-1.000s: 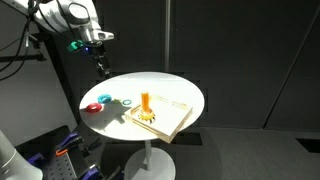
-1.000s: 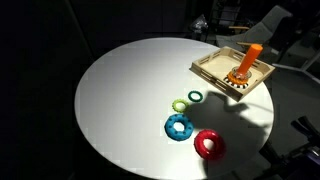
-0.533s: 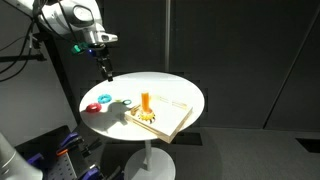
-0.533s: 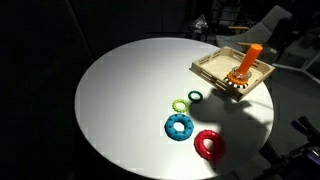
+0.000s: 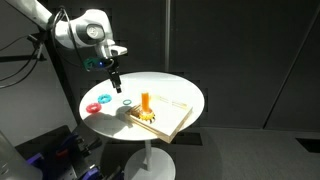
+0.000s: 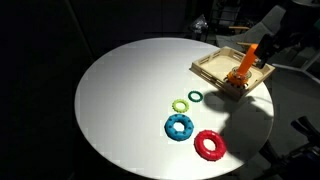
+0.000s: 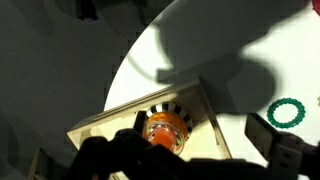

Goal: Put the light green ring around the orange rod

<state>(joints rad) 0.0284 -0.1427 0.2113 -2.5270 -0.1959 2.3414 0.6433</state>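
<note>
The light green ring (image 6: 180, 105) lies flat on the white table, right beside a darker green ring (image 6: 196, 96). The orange rod (image 6: 244, 62) stands upright on its pale wooden base (image 6: 213, 66). It also shows in an exterior view (image 5: 145, 101) and in the wrist view (image 7: 166, 128). My gripper (image 5: 115, 80) hangs above the table, near the wooden base. In the wrist view the gripper (image 7: 190, 160) is open and empty, with the rod between its dark fingers (image 7: 275, 140). The darker green ring (image 7: 288, 112) lies at the right.
A blue ring (image 6: 180, 127) and a red ring (image 6: 209, 145) lie near the table's front edge (image 6: 120, 160). They also show in an exterior view, blue (image 5: 105, 98) and red (image 5: 95, 108). Dark curtains surround the round pedestal table.
My arm has moved down and toward the table, from high at the left to just over its rim. Its shadow now falls across the wooden base. The rings have not moved.
</note>
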